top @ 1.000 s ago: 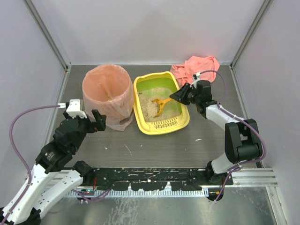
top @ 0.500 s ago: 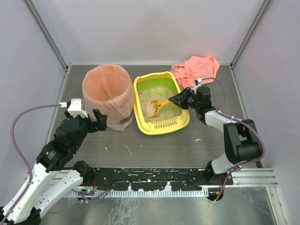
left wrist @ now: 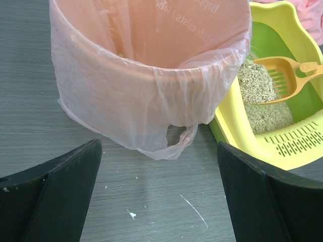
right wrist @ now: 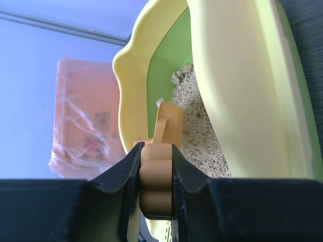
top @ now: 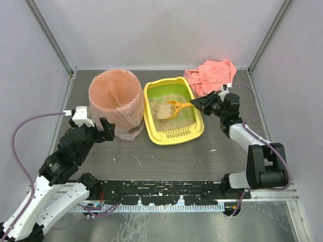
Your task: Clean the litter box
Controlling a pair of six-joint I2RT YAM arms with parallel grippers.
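Lying just ahead of the right pincer, which is closed on the scoop, the litter box is set crosswise.

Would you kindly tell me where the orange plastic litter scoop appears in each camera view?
Top external: the orange plastic scoop is right of centre, over the yellow plastic litter box.
Left wrist: upper right, over the box.
Right wrist: bottom centre, its handle pinched in the right gripper.
Shared landmark: the litter box, seen in all three.
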